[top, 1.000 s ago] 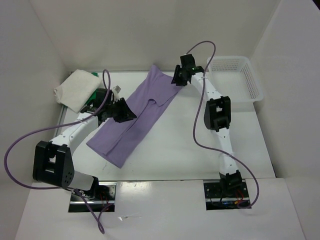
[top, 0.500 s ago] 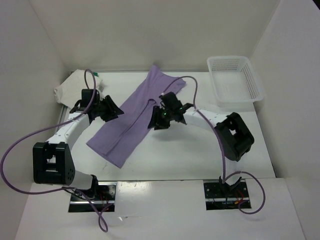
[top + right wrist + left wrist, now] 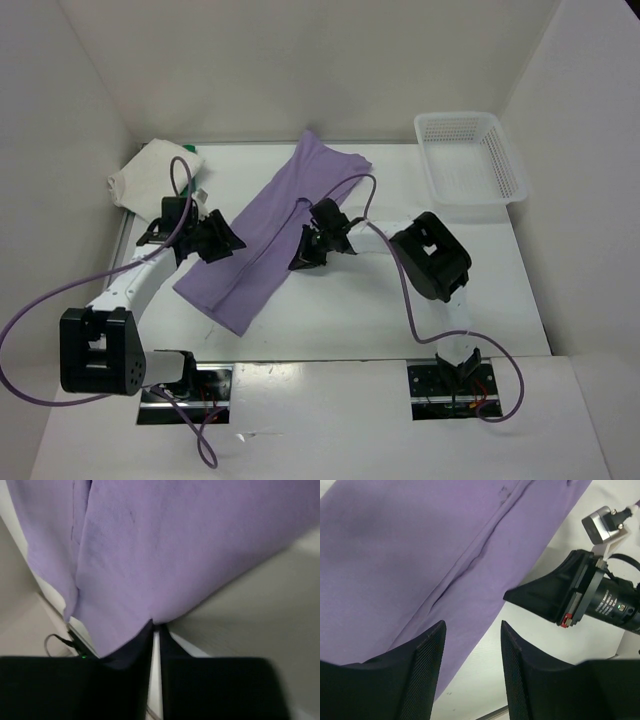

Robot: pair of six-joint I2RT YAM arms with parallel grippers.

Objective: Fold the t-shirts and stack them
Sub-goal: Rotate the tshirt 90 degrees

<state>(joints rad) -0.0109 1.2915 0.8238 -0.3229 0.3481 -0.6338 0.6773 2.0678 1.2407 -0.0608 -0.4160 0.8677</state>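
We see the right gripper (image 3: pixel 156 627) at centre frame, its fingers clenched, pinching the right-hand edge of the lavender t-shirt (image 3: pixel 258 268). That shirt lies in a long diagonal strip on the table (image 3: pixel 400 300), running from top centre down to lower left. Across it, the left gripper (image 3: pixel 472 630) hovers over the shirt's left edge with its fingers released and nothing between them. In the upper left corner sits the white t-shirt (image 3: pixel 145 175), with the green t-shirt (image 3: pixel 190 152) peeking out beside it. Upper right, the white basket (image 3: pixel 470 198) stands well apart.
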